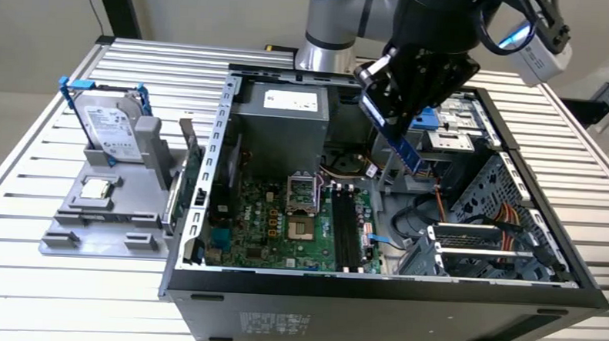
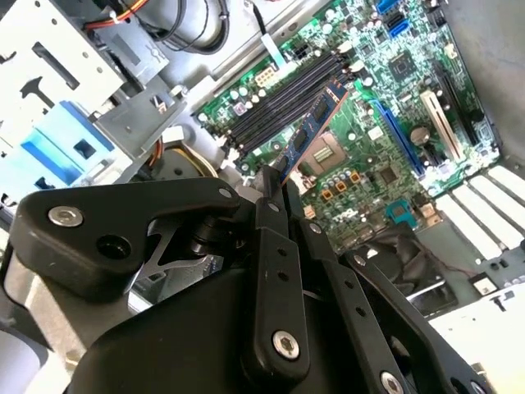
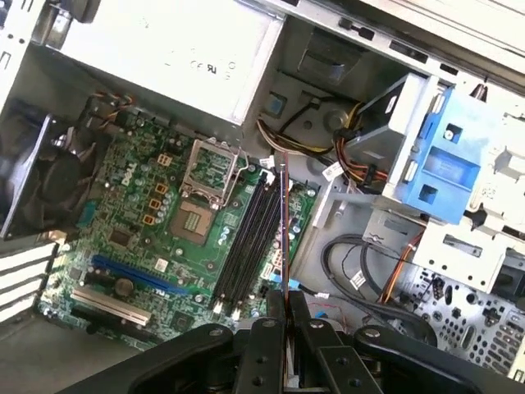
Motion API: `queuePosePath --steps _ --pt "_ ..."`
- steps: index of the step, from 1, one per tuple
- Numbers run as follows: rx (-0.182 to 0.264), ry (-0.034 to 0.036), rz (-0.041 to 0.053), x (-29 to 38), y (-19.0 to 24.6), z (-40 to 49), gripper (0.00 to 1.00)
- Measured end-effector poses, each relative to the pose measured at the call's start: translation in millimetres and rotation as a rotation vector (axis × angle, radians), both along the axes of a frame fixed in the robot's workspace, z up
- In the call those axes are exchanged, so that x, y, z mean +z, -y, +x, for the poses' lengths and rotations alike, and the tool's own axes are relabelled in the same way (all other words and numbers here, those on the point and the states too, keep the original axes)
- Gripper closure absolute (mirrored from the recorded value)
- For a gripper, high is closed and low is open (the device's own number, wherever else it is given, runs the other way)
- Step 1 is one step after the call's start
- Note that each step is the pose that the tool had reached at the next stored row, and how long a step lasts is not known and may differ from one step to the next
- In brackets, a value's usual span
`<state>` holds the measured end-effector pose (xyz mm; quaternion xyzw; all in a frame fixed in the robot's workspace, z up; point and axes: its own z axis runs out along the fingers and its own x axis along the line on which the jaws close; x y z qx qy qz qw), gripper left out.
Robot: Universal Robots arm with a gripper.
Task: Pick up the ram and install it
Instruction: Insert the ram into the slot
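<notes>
fingers (image 2: pixel 271 238) pinch ram (image 2: pixel 312 127) | thin long blue-green stick, tilted | above motherboard slots (image 2: pixel 275 107)

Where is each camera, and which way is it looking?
Exterior view: off the arm, up high, looking down into the open computer case; the arm and gripper show, gripping the ram.
First wrist view: on the arm, looking down past the gripper at the motherboard; ram seen edge-on.
Second wrist view: on the arm too, looking down past the gripper; ram's flat face shows.
Both wrist views share the gripper, ram and memory slots.
</notes>
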<state>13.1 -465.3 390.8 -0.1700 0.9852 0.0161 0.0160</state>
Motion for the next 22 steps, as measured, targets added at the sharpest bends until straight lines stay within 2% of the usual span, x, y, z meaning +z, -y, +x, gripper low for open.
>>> queuePosePath --steps 22 --pt "-0.177 0.0 0.0 -0.1 0.0 0.0 1.0"
